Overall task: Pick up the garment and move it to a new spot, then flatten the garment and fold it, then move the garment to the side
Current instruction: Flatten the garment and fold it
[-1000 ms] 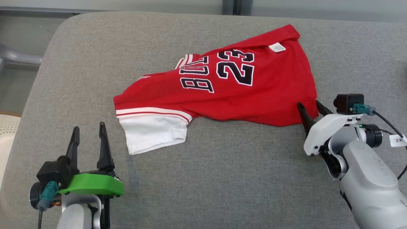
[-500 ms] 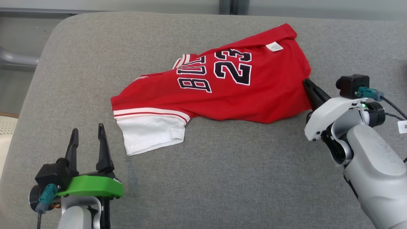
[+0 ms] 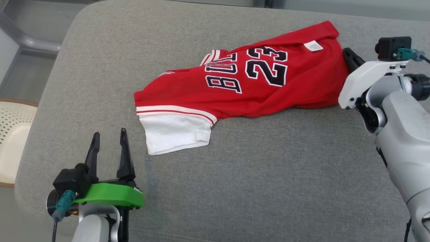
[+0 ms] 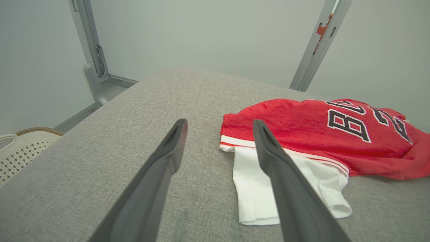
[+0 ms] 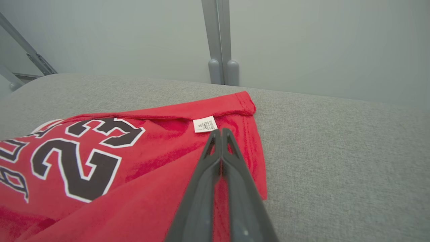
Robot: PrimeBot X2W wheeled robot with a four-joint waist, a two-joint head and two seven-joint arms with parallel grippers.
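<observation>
Head view: we see the red-and-white jersey garment (image 3: 255, 90) lying rumpled on the grey fabric cushion (image 3: 268, 174); the right gripper (image 3: 347, 53), fingers pressed together, meets its right-hand edge; the left gripper (image 3: 109, 134) stands spread, well apart.

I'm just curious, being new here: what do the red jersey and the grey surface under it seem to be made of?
The red jersey: soft matt knit, probably cotton; it creases and drapes limply. The grey surface: coarse woven upholstery cloth by its speckled weave, perhaps padded, given rounded corners.
</observation>
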